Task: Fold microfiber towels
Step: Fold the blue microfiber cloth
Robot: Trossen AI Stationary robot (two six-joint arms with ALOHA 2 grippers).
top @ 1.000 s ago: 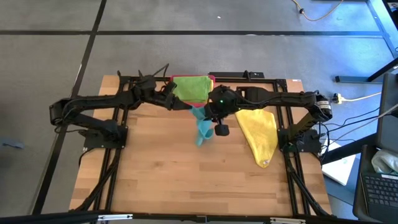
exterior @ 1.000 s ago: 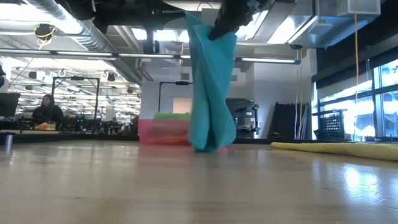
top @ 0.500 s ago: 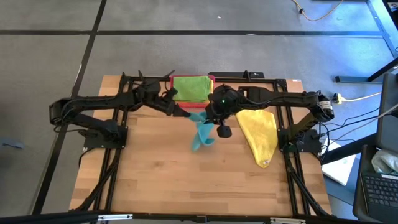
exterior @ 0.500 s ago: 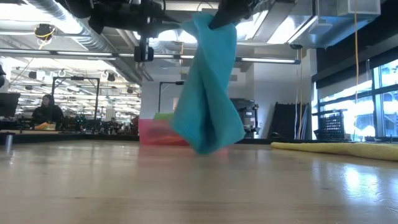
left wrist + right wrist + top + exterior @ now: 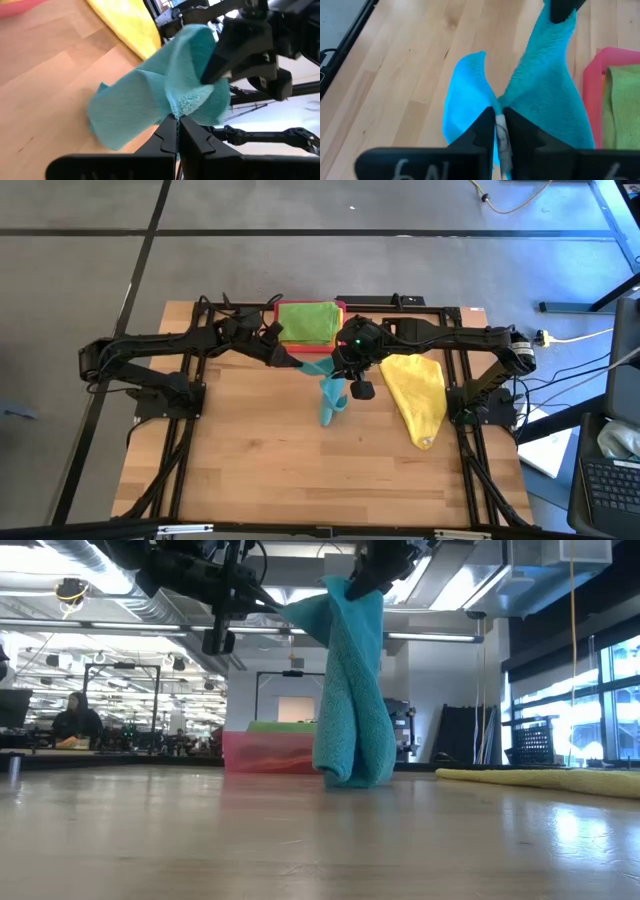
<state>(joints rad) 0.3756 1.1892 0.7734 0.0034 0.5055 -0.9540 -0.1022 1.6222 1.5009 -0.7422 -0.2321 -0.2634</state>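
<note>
Bright overhead lighting, window glare, blurred wrist-view foreground

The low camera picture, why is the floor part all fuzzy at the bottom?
In the low view, the table nearest the lens is out of focus, while the teal towel farther back looks sharp; window light also glares off the wood at the right.
</note>
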